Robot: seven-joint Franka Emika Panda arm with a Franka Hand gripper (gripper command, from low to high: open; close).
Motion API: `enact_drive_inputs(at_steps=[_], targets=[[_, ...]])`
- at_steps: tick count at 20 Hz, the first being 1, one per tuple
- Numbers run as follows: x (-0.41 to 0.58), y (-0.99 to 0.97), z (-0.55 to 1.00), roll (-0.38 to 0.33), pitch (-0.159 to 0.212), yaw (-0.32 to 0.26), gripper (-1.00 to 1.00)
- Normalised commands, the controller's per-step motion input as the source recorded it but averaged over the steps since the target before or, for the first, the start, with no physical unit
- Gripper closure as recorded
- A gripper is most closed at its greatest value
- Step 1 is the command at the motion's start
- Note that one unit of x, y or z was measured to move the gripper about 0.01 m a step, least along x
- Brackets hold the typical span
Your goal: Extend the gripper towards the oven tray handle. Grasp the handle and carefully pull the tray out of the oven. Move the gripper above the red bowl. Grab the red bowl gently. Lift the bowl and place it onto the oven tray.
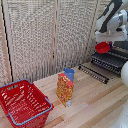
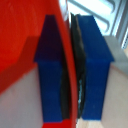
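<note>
Red bowl (image 1: 103,47) is what we see hanging in the air at the exterior view's right, held by its rim under the white arm (image 1: 112,22) and just above the tray (image 1: 111,60) — we cannot tell whether it touches the bars yet. In the wrist view the jaws are clenched on the bowl's thin red wall (image 2: 65,55), one blue fingertip (image 2: 50,70) on each side of it, the other (image 2: 95,70) backed by a dark pad, so the gripper (image 2: 70,70) is grasping the bowl firmly. We see the tray as a dark rack of parallel bars drawn out from the oven (image 1: 120,50), with the oven's drop-down door (image 1: 94,73) lying open in front of it over the light wooden worktop (image 1: 90,102). Well apart from all this, toward the exterior view's left, we find a big red mesh basket (image 1: 22,102) with a blue rim, and between it and the oven an orange carton (image 1: 65,89) standing upright — just beside a blue cup (image 1: 69,74).
</note>
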Motion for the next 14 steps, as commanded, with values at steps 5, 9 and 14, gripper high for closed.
enact_drive_inputs(at_steps=[5,9,14], targets=[[-0.111,-0.22,-0.19,0.003,0.053,-0.049,1.0],[-0.016,-0.33,-0.02,0.007,0.064,-0.1,1.0],[0.023,-0.09,0.0,-0.004,0.004,-0.026,-1.0]])
